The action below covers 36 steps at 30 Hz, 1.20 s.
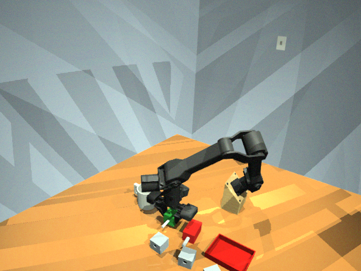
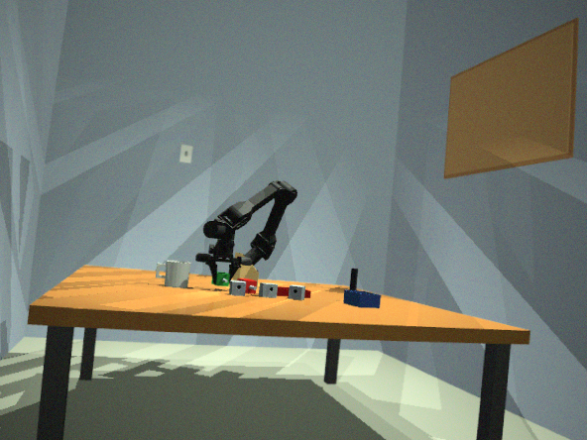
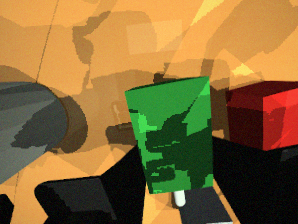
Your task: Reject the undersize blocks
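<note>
1. Currently, the gripper (image 1: 172, 217) (image 2: 222, 281) (image 3: 169, 139) pinches the green gauge (image 1: 169, 218) (image 2: 221, 279) (image 3: 172, 135), low at the top view's lower centre.
2. Three steel blocks (image 1: 186, 257) (image 2: 268, 290) stand outside the red tray (image 1: 212, 257) (image 2: 307, 293), lower centre; none shows inside.
3. Rejecting, if needed, and releasing the gauge remain; test results cannot be told.

The top view looked down at a shallow slant from above the counter (image 1: 100, 220) (image 2: 278, 322); the exterior faced it from farther off, nearly level. The wrist view peered down close up. Top and exterior shared the mug (image 1: 146, 198) (image 2: 177, 274) and arm (image 1: 201, 160) (image 2: 258, 200).
</note>
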Motion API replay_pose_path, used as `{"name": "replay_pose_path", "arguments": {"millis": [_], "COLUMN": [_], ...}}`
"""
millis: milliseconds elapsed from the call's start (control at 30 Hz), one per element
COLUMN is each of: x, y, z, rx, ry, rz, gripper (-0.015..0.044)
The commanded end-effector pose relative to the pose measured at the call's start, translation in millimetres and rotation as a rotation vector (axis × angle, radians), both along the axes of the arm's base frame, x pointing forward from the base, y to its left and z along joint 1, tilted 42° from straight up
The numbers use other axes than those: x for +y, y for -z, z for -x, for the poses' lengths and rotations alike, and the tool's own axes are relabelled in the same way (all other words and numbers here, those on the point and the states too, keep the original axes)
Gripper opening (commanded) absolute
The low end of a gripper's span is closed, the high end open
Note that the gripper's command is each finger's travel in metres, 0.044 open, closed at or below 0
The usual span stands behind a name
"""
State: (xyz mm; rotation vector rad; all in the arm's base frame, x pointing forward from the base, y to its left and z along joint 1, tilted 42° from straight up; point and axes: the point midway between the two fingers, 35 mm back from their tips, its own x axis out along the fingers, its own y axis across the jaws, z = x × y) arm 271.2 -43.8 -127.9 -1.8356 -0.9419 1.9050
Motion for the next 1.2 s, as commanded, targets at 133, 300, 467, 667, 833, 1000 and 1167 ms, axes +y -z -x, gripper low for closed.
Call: {"name": "replay_pose_path", "arguments": {"millis": [133, 300, 467, 667, 833, 1000, 1167], "x": [4.8, 10.0, 8.5, 8.5, -10.3, -41.3, -39.0], "y": [5.4, 11.1, 10.1, 10.1, -9.8, -47.0, -42.2], "z": [0.2, 1.1, 0.9, 0.9, -4.3, -7.3, -13.0], "rx": [-0.001, -0.001, -0.003, -0.003, -0.003, -0.001, -0.109], "ry": [0.008, 0.008, 0.002, 0.002, 0.004, 0.008, -0.093], "rz": [-0.001, -0.001, 0.001, 0.001, 0.003, 0.003, -0.007], "gripper": [0.0000, 0.0000, 0.0105, 0.0262, 0.0394, 0.0440, 0.0361]}}
